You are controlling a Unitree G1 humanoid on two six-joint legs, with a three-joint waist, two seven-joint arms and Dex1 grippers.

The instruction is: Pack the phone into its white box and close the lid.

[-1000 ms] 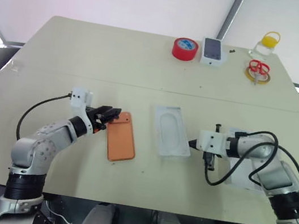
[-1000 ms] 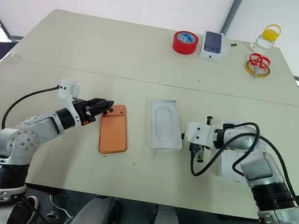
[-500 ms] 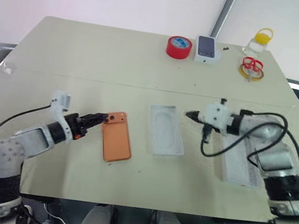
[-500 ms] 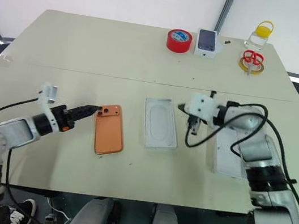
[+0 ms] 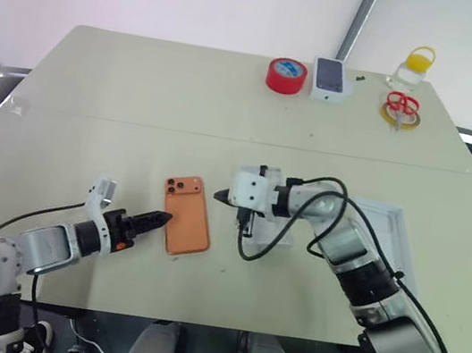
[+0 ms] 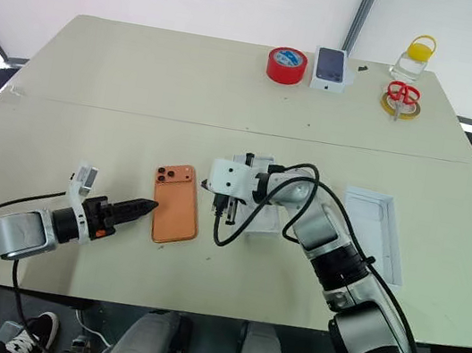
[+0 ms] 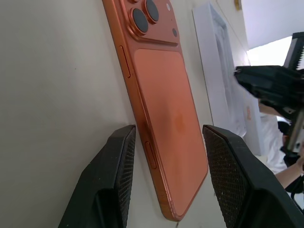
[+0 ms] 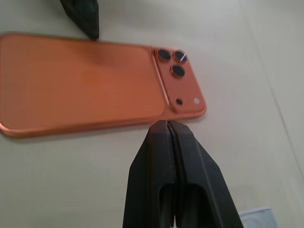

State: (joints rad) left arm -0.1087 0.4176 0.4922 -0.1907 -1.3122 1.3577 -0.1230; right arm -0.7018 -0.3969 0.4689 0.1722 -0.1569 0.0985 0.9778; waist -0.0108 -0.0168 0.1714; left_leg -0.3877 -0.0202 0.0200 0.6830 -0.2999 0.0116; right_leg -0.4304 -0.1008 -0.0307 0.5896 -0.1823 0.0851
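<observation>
The orange phone (image 5: 187, 215) lies back up on the table, its camera lenses at the far end. My left gripper (image 5: 159, 217) is open and low beside the phone's near-left edge; its fingers (image 7: 116, 171) stand apart with nothing between them. My right gripper (image 8: 167, 124) is shut, its tip at the phone's right edge by the lenses; I cannot tell if it touches. The white box (image 6: 263, 220), with an oval outline inside, lies right of the phone, mostly hidden under my right arm. The lid (image 6: 373, 234) lies inside up further right.
Along the table's far edge stand a red tape roll (image 5: 285, 75), a small dark-screened phone on a white box (image 5: 331, 78), red scissors on a yellow ring (image 5: 401, 109) and a yellow-capped jar (image 5: 414, 69). The right arm's cable loops over the white box.
My right gripper has swung left across the white box to the phone's right edge. My left gripper has drawn back toward me and rolled. The head camera has also shifted.
</observation>
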